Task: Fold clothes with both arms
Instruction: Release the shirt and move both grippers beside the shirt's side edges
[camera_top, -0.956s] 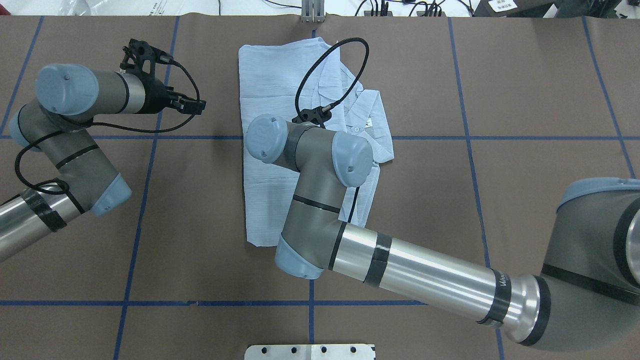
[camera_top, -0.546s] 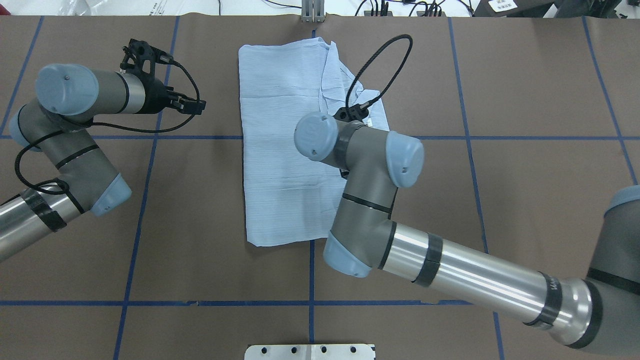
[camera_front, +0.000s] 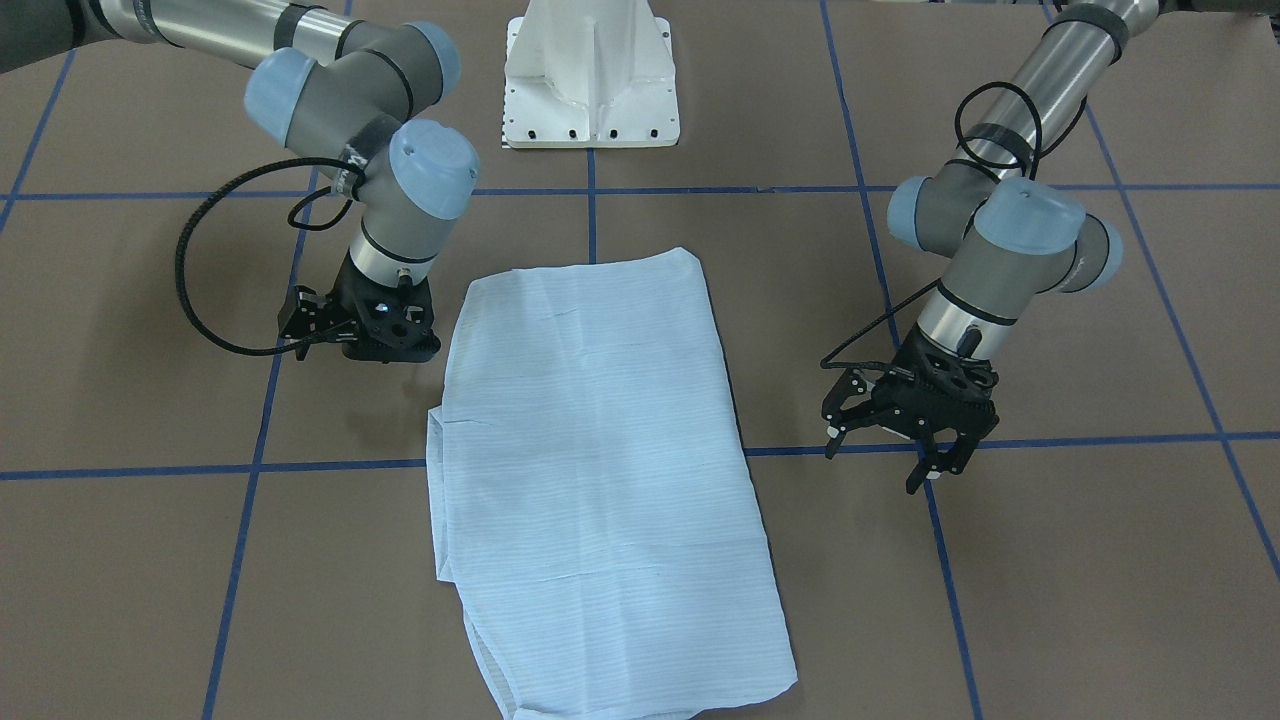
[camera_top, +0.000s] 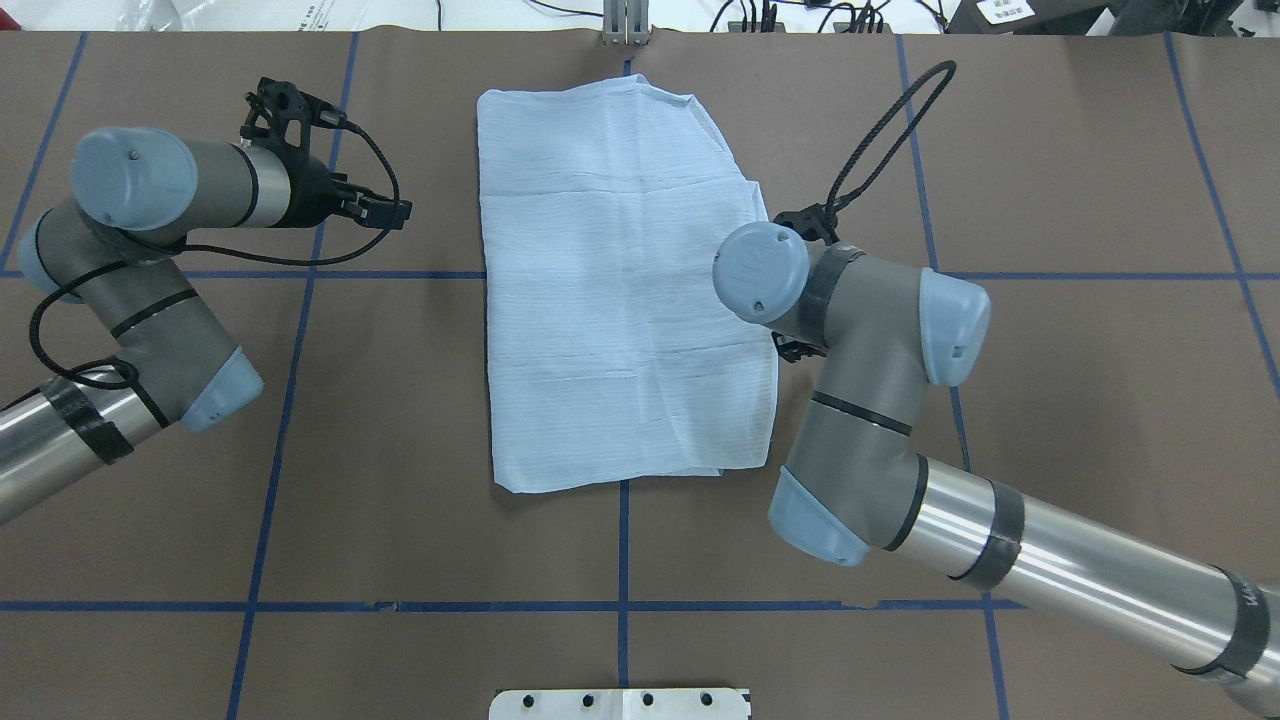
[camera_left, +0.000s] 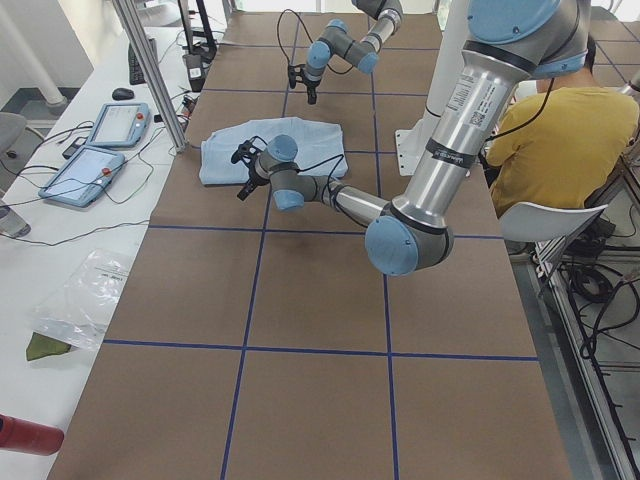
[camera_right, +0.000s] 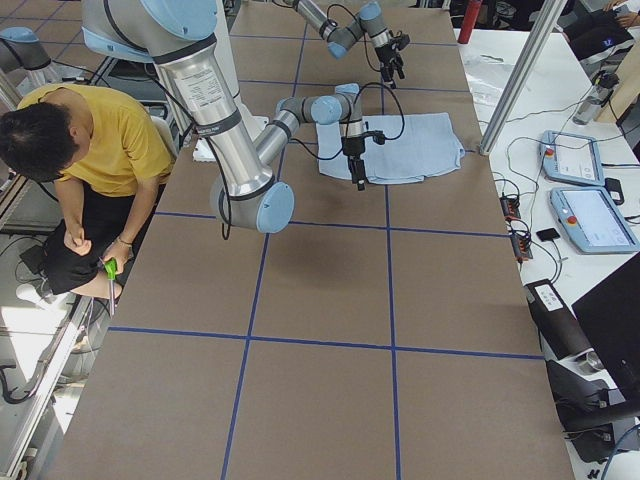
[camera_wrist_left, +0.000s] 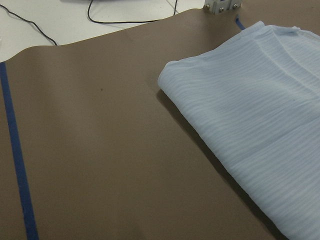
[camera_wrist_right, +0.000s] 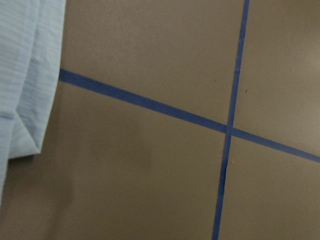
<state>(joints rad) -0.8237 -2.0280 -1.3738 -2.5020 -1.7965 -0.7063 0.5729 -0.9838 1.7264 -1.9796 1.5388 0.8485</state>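
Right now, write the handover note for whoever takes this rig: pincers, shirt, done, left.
Thin pale-blue striped shirt: flat on the brown table, a long rectangle, collar and sleeves hidden.
Black two-finger left pincer: open, empty, apart from the shirt.
Black right pincer: beside the opposite long edge; open or shut unclear; no cloth seen in it.
Done: lengthwise folds.
Left: probably a crosswise fold.

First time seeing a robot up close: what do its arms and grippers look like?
The left arm and right arm are silver-grey tubes with dark grey joints, light-blue caps and black bands; a black cable loops at each wrist. The left gripper and right gripper are black and open-framed.
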